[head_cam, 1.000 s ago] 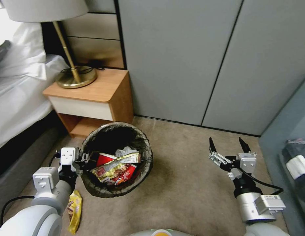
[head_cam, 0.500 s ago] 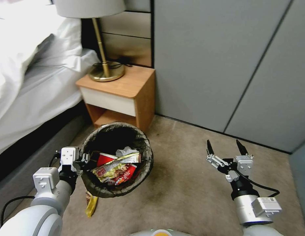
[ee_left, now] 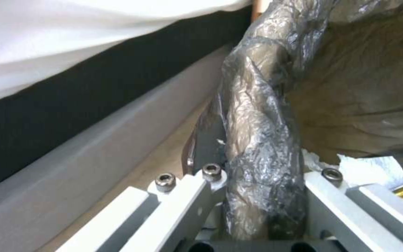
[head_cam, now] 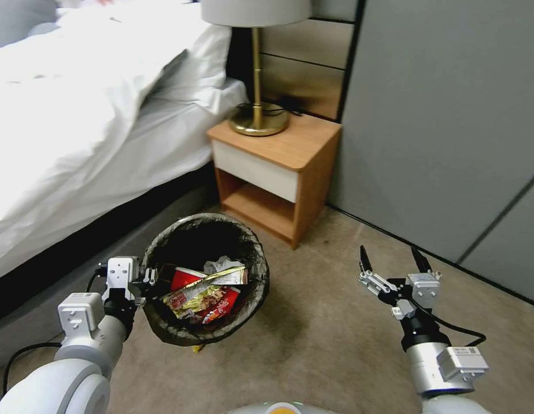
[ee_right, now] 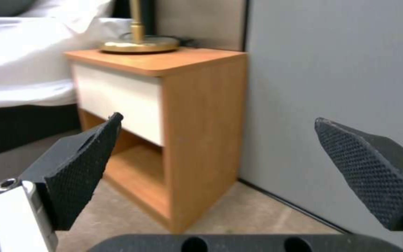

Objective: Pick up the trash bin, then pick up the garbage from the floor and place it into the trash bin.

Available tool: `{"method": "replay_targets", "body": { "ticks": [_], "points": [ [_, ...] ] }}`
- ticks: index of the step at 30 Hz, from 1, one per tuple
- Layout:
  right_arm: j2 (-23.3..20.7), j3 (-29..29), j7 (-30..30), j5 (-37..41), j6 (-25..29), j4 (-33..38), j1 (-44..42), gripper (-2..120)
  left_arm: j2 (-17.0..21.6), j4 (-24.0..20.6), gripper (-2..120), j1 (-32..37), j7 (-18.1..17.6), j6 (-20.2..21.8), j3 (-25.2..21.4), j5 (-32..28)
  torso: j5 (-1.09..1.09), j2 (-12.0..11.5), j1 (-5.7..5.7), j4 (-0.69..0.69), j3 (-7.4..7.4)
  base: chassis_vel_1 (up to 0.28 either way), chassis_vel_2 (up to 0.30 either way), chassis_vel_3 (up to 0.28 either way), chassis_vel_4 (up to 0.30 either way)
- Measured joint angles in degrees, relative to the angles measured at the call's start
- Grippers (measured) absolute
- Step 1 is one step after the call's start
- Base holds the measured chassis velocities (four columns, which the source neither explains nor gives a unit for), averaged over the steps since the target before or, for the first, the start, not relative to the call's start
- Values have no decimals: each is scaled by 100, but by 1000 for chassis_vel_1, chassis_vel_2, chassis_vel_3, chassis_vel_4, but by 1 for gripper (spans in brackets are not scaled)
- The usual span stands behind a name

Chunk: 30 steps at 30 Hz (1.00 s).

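Carpet (head_cam: pixel 330 339) | left gripper (head_cam: pixel 147 282) clamps trash bin (head_cam: pixel 252 299) rim | right gripper (head_cam: pixel 391 261) spread | garbage (head_cam: pixel 204 298) half-buried

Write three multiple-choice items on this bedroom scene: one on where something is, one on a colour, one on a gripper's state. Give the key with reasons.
1. Where does the lamp stand?
A. on the nightstand
B. on the carpet
C. on the bed

2. What colour is the bowl inside the trash bin?
A. blue
B. red
C. black

3. How is the right gripper?
A. shut on a wrapper
B. shut on the bin's rim
C. open and holding nothing

Key: 1 A, the lamp's brass base rests on the wooden top. 2 B, a red bowl lies among the wrappers. 3 C, its fingers stand wide apart over bare carpet, while the left gripper clamps the bin's lined rim.
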Motion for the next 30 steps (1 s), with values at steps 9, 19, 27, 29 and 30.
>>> {"method": "replay_targets", "body": {
  "ticks": [9,19,27,29,30],
  "points": [
    [25,-55,2,-34,-22,-38,21,100,26,0,1,-6,0,0,13,-3,0,0,0,0,0,131,118,125,135],
    [20,-136,22,-36,-56,-121,55,100,30,0,1,19,0,0,14,-2,1,0,1,0,0,119,121,126,126],
    [7,-153,42,-30,-105,-183,112,100,40,0,1,0,0,0,12,2,1,0,1,0,0,127,126,130,126],
    [7,-156,45,-29,-117,-186,123,100,41,0,1,-5,0,0,12,3,1,0,1,-1,0,124,108,123,128],
    [7,-163,51,-28,-134,-191,142,100,43,0,1,-12,0,0,12,2,0,0,1,-1,0,108,111,124,118]
  ]
}}
